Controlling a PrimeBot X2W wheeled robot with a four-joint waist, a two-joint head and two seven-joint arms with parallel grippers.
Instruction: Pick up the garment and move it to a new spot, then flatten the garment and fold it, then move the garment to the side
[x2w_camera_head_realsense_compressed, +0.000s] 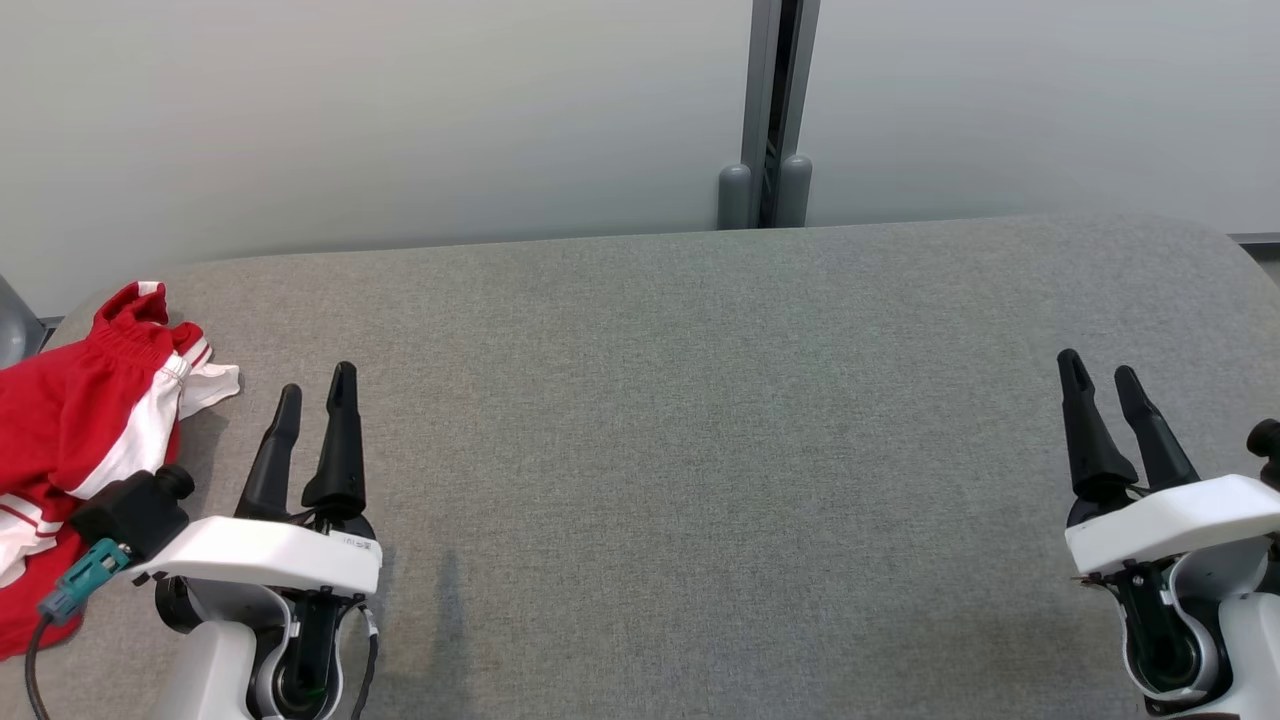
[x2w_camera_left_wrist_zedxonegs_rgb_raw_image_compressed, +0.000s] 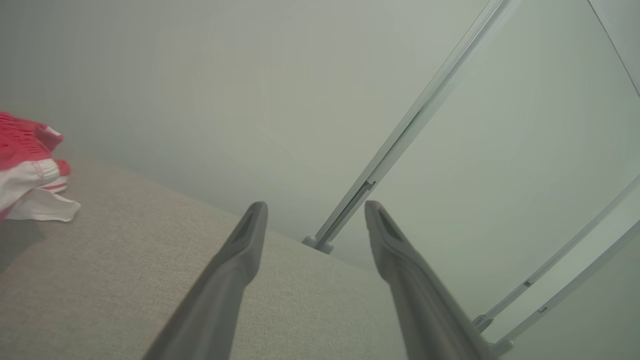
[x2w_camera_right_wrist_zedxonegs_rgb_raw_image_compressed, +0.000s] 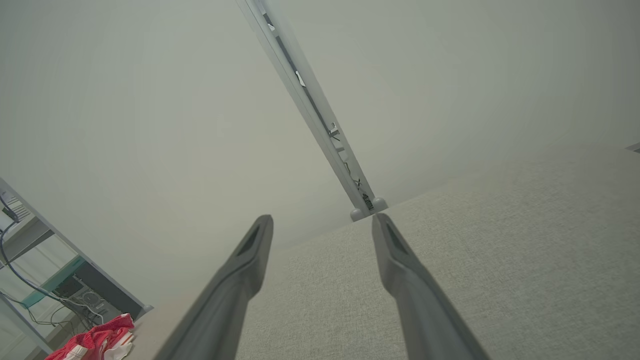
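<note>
Garment (x2w_camera_head_realsense_compressed: 70, 440) position: mid-left edge of the head view, lying crumpled on the grey table (x2w_camera_head_realsense_compressed: 700, 450) near its far left corner. The fabric is red with white bands, and part of it runs out of frame to the left. The left gripper (x2w_camera_head_realsense_compressed: 317, 380) sits at the lower left of the frame, just right of the garment and apart from it, fingers pointing up the frame; its jaws stand open and hold nothing. A black camera (x2w_camera_head_realsense_compressed: 135, 510) on that wrist overlaps the garment's lower part in the frame. The right gripper (x2w_camera_head_realsense_compressed: 1097, 364) sits at the lower right, well apart from the garment, jaws likewise open and empty. In the left wrist view the garment (x2w_camera_left_wrist_zedxonegs_rgb_raw_image_compressed: 25, 165) lies at the left edge, with the two fingers spread apart. In the right wrist view the garment (x2w_camera_right_wrist_zedxonegs_rgb_raw_image_compressed: 95, 340) appears at the lower left corner, far beyond the spread fingers. A grey post (x2w_camera_head_realsense_compressed: 770, 110) rises behind the table's far edge, against a pale wall (x2w_camera_head_realsense_compressed: 400, 120).
</note>
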